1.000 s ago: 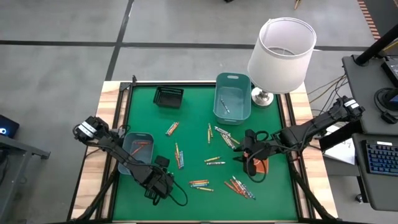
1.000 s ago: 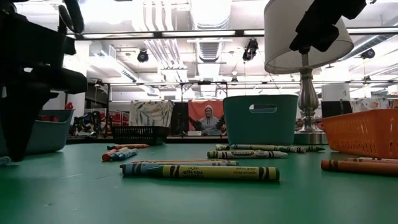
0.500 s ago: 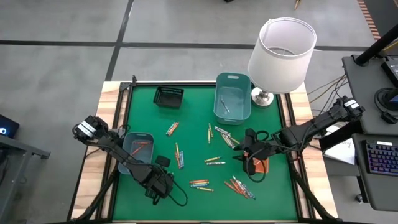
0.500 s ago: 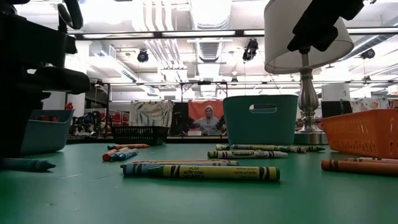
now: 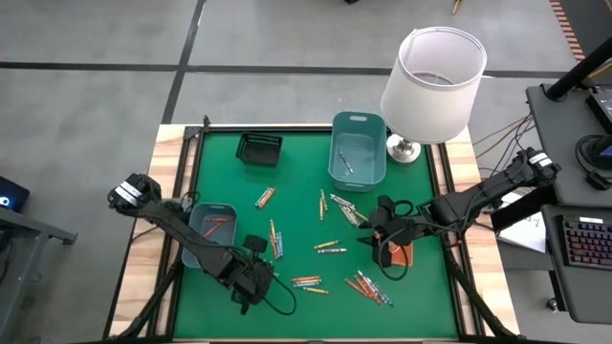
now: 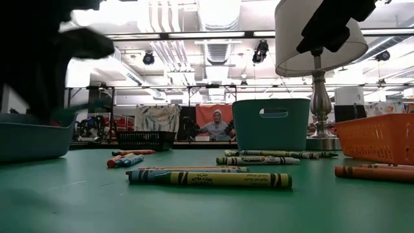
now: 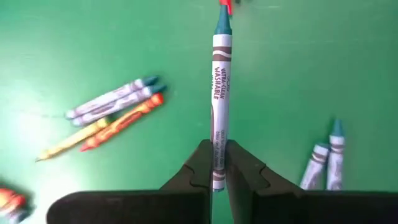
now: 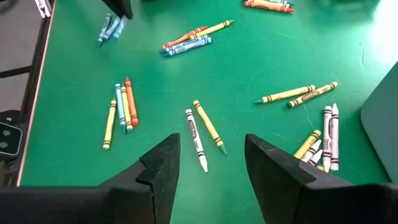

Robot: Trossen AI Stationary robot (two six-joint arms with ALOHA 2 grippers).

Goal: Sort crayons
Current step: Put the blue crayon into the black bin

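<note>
Many crayons (image 5: pixel 330 247) lie scattered flat on the green mat (image 5: pixel 296 186). My left gripper (image 5: pixel 251 284) hangs over the mat's near left part, shut on a teal crayon (image 7: pixel 220 93) with a white label. My right gripper (image 8: pixel 208 168) stands open above the mat's right side, over loose crayons (image 8: pixel 205 129), touching nothing. In the low view my left arm is only a dark blur at the upper left. My left gripper pinches the teal crayon between its two fingers near the crayon's flat end (image 7: pixel 217 163). The fingers come steeply from above and lie across it. The crayon is lifted clear of the mat, and its pointed tip (image 7: pixel 222 22) sticks out well beyond the fingers.
A grey-blue tray (image 5: pixel 210 229) stands at the mat's left, a black basket (image 5: pixel 259 149) at the far left and a teal bin (image 5: pixel 359 151) at the far middle. A lamp (image 5: pixel 435 72) stands far right. An orange tray (image 5: pixel 399 256) sits under my right arm.
My left gripper has shut on the teal crayon that lay on the mat and has risen with it, lifting it clear. My right gripper has kept still.
</note>
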